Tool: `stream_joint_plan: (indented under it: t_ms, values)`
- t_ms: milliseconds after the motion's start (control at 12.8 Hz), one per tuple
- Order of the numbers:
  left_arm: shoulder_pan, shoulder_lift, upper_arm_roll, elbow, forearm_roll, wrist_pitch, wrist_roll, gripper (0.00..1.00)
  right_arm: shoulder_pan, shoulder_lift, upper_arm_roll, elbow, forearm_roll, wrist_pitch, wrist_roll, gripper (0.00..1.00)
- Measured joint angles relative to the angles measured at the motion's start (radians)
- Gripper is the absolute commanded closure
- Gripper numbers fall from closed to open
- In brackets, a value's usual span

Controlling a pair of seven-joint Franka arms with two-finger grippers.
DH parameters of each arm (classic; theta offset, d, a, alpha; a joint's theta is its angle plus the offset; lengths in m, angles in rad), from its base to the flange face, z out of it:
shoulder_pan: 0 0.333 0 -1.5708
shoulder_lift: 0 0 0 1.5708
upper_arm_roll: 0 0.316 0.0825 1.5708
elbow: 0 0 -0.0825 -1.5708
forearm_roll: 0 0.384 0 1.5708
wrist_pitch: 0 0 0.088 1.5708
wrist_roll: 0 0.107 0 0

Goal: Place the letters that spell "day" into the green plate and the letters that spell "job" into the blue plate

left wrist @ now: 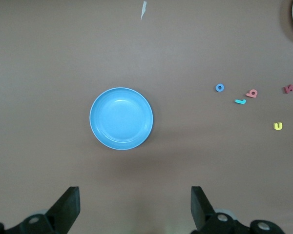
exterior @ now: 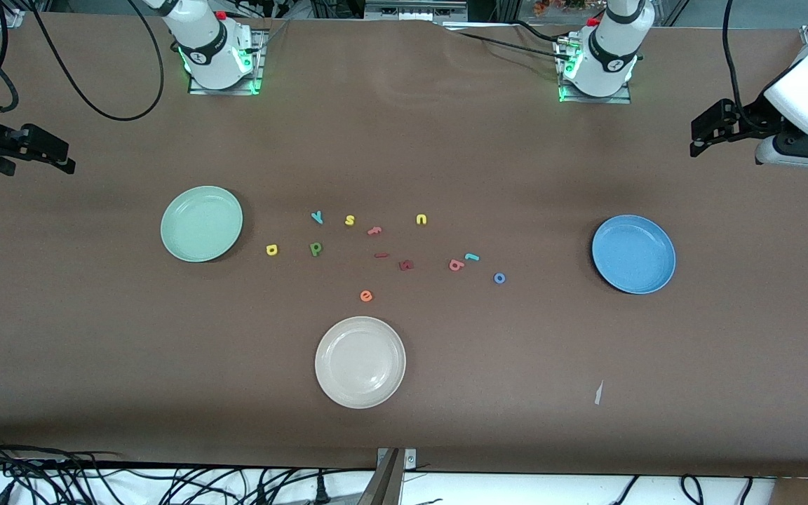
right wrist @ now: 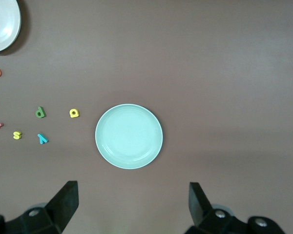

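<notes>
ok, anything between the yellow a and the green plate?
Nothing: bare table between the yellow a and the green plate, clear in the front and right wrist views.

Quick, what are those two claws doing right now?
Left claw: open, holding nothing, above the blue plate.
Right claw: open, holding nothing, above the green plate.

A round cream-white plate (exterior: 360,362) with a shallow rim sits on the brown table (exterior: 95,337) toward its front edge, midway along. Just farther from the camera lies a small orange foam "e" (exterior: 366,296), then a dark red foam letter (exterior: 406,264), a thin dark red piece (exterior: 381,255), a salmon "f" (exterior: 374,230), and a yellow "s" (exterior: 350,220) and yellow "u" (exterior: 421,219). A small pale paper scrap (exterior: 598,393) lies near the front edge toward the left arm's end.
</notes>
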Motion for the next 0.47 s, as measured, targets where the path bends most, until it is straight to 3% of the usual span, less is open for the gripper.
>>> stream_joint_plan:
  t_ms: [468]
  values:
    - [0.012,0.007,0.006,0.0,0.0,-0.004,-0.001,0.0,0.0,0.0,0.0,0.0,0.0,0.0,0.0,0.0]
